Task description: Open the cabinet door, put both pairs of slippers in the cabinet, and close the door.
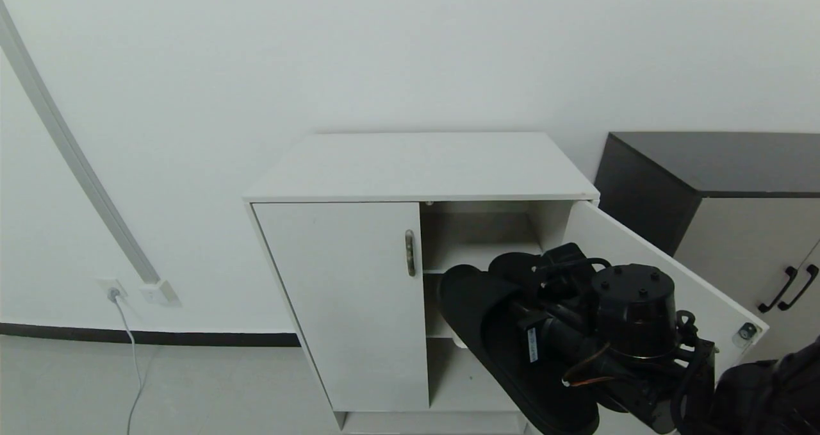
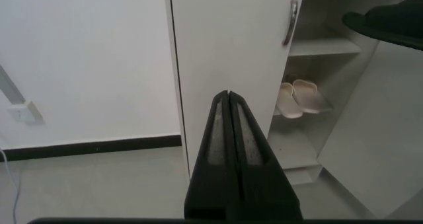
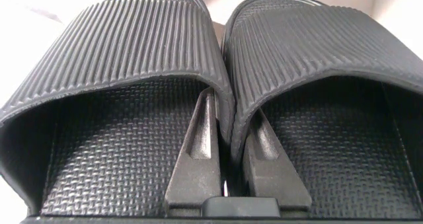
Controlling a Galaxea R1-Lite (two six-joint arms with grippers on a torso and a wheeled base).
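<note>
The white cabinet [image 1: 416, 166] has its left door [image 1: 339, 294] closed and its right door [image 1: 647, 262] swung wide open. A pair of black slippers [image 1: 493, 320] hangs in front of the open compartment at middle-shelf height. My right gripper [image 3: 229, 151] is shut on the black slippers [image 3: 152, 59], pinching their two inner side walls together. A light-coloured pair of slippers [image 2: 301, 98] lies on a lower shelf inside the cabinet [image 2: 231, 45]. My left gripper [image 2: 228, 138] is shut and empty, low in front of the closed door.
A grey cabinet with a dark top [image 1: 724, 185] stands just right of the open door. A wall socket with a hanging cable [image 1: 114, 291] is at the lower left. Bare floor [image 1: 192, 384] lies left of the white cabinet.
</note>
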